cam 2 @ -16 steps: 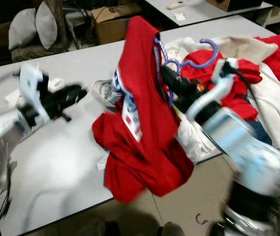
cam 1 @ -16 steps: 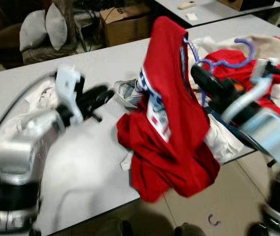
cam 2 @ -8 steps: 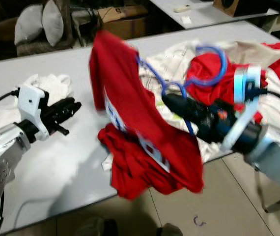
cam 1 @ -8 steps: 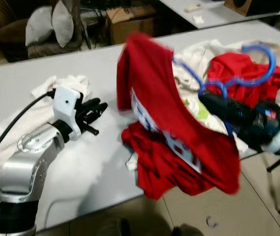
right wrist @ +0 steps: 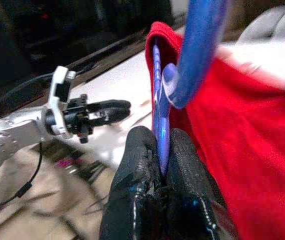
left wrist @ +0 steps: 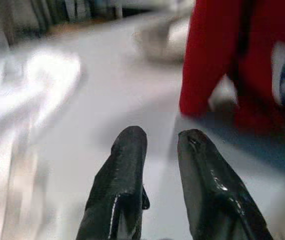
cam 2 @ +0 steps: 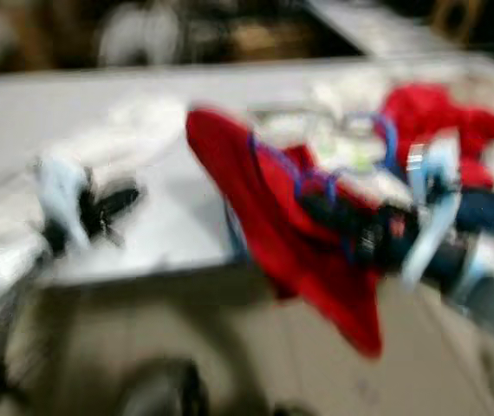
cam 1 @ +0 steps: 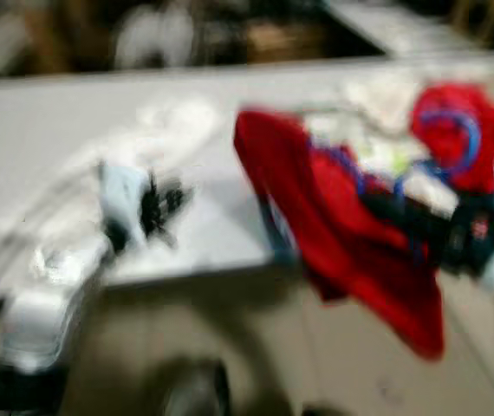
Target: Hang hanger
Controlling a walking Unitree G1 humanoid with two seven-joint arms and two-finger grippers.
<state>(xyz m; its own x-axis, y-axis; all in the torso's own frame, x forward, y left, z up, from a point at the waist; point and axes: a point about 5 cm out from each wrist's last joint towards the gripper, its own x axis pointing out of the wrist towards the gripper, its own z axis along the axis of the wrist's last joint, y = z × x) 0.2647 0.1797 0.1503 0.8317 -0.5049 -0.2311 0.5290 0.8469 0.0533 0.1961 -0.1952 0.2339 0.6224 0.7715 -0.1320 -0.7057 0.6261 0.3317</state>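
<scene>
Over the grey table (cam 1: 48, 130) on the left, the left gripper (left wrist: 160, 142) hovers with fingers slightly parted, holding nothing, white cloth (left wrist: 27, 95) beside it. To the right, the right gripper (right wrist: 157, 150) pinches the blue hanger (right wrist: 197, 45), its red shirt (cam 1: 351, 243) draping past the table edge, before heaped clothes (cam 1: 455, 130).

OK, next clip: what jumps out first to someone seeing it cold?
A red shirt on a blue hanger, held up past the table's near edge by the right end effector, shut on the hanger. The left end effector hovers over the table, holding nothing. The head views are motion-blurred.
</scene>
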